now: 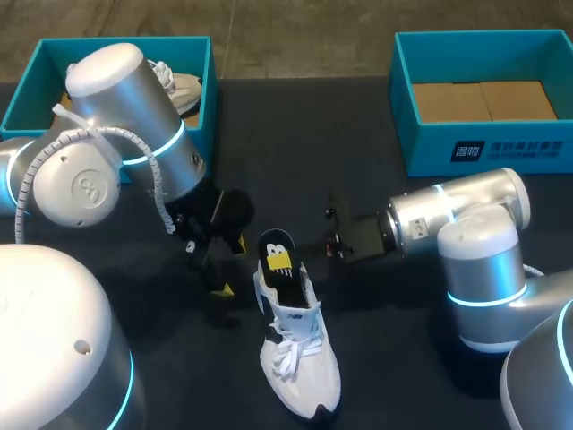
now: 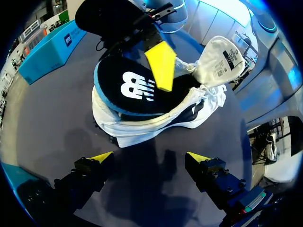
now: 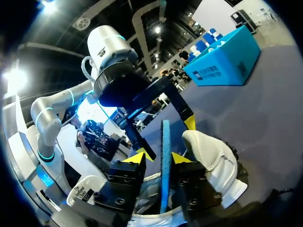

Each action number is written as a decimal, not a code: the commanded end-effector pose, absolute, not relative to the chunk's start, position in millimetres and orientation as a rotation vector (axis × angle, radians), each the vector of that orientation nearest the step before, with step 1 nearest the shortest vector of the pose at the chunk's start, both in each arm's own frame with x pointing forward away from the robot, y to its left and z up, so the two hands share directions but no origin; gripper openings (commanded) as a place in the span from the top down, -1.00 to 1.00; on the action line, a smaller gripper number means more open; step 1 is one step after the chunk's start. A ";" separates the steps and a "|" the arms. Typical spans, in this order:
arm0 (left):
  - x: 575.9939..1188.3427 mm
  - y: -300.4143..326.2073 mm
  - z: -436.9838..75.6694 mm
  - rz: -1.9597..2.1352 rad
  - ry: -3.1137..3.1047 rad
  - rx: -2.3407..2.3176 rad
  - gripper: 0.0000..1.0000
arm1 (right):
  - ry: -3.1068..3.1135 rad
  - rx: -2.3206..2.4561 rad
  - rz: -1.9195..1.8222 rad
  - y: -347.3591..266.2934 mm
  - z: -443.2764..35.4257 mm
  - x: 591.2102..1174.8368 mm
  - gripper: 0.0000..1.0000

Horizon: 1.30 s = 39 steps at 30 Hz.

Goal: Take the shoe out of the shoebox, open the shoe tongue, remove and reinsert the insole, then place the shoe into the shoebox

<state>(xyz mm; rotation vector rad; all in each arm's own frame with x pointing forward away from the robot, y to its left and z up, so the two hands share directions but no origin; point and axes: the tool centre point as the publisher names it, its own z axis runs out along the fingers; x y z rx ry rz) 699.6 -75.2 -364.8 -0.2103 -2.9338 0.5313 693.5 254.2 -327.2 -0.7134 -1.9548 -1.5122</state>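
- Insole (image 1: pixel 278 260) stands on end out of the shoe (image 1: pixel 300 358). Its lower part is hidden inside the opening, and in the right wrist view it shows edge-on only, as a thin blue strip.
- Right gripper (image 3: pixel 158 157) is closing on the insole, one yellow tip on each side. From the left wrist view only one of its fingers (image 2: pixel 161 66) shows; the other is behind the insole.
- Left gripper (image 2: pixel 150 158) is spread wide and holds nothing, with the shoe ahead of it on the table (image 1: pixel 295 134). In the head view its fingers are dark and hard to make out.
- Tongue (image 2: pixel 220 59) is standing up at the shoe's opening (its label side faces the heel).
- Shoeboxes, two, both teal: the left shoebox (image 1: pixel 31 94) is largely covered by the left arm (image 1: pixel 125 125), and the right shoebox (image 1: pixel 430 148) holds brown cardboard (image 1: pixel 483 100).
- Shoes, two: one lies on the table between the grippers. A second shoe (image 1: pixel 183 90) lies in the left shoebox, mostly hidden.
- Insoles, one.
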 end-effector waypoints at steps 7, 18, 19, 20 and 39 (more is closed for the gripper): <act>699.1 -75.1 -364.9 0.530 -2.935 -0.210 -1.00 | -1.911 -0.774 -1.464 254.1 -340.0 695.2 1.00; 699.1 -75.1 -364.9 0.530 -2.935 -0.210 -1.00 | -1.909 -0.846 -1.383 252.1 -353.4 673.7 1.00; 699.1 -75.1 -364.9 0.530 -2.935 -0.210 -1.00 | -1.907 -0.847 -1.381 251.8 -354.1 672.1 1.00; 699.1 -75.1 -364.9 0.530 -2.935 -0.210 -1.00 | -1.908 -0.855 -1.375 251.8 -354.6 671.0 1.00; 699.1 -75.1 -364.9 0.530 -2.935 -0.210 -1.00 | -1.943 -0.800 -1.429 258.2 -335.7 697.3 0.92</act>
